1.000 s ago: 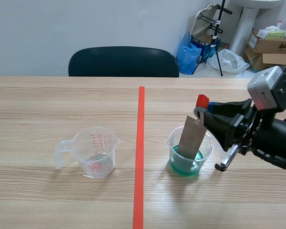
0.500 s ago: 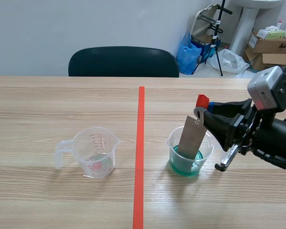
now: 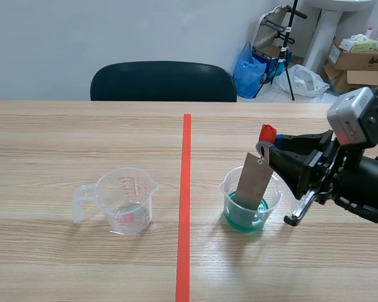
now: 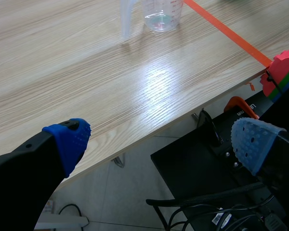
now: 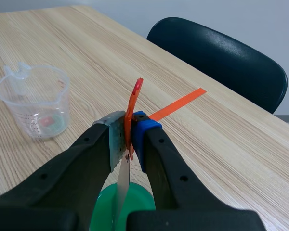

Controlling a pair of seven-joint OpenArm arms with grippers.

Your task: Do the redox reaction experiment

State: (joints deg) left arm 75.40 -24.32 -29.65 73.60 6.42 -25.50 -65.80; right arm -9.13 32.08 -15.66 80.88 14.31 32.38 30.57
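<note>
Scene view: right jaws clamp the metal strip (image 3: 252, 182) standing in the green-liquid beaker (image 3: 273, 204), left jaws released; a sideways tug could tip that beaker.

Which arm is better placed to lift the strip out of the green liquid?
Likely right: its jaws are shut on the metal strip standing in the cup; the left jaws hang open beyond the table edge.

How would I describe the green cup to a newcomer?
Find the orange-red tape line down the table's middle. Right of it stands a clear cup of green liquid. Unlike the near-empty cup on the left, it has a grey metal strip standing in it.
</note>
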